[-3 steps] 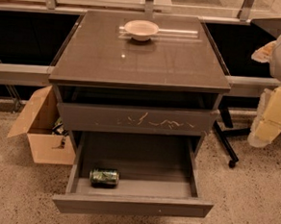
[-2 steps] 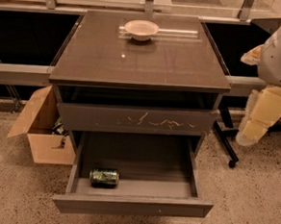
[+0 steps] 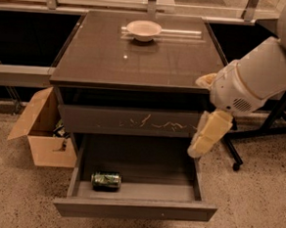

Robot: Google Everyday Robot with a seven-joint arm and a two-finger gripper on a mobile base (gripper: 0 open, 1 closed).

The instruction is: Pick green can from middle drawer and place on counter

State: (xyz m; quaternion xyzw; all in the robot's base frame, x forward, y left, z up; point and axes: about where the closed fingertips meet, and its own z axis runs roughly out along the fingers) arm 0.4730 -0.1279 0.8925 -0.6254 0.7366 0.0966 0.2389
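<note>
The robot's pale gripper (image 3: 202,140) hangs pointing down over the right rear of the open middle drawer (image 3: 136,208), just in front of the right end of the scratched drawer front (image 3: 123,122) above it; it is spread fully open. It holds nothing, and it now sits well left of where it hung a moment ago, when it was out beside the cabinet near the right edge of view. The white arm (image 3: 264,70) behind it reaches in from the upper right, cut off by the edge, and hides the right end of the scratched front and part of the drawer's right wall. The green can (image 3: 106,180) has not moved: it lies on its side in the drawer's front left corner, well apart from the gripper. On the counter (image 3: 136,66) a white bowl (image 3: 144,29) stays near the far edge. An open cardboard box (image 3: 41,128) stands on the floor at left, its contents too dark to make out; a black wheeled stand (image 3: 275,120) at right is partly covered by the arm.
</note>
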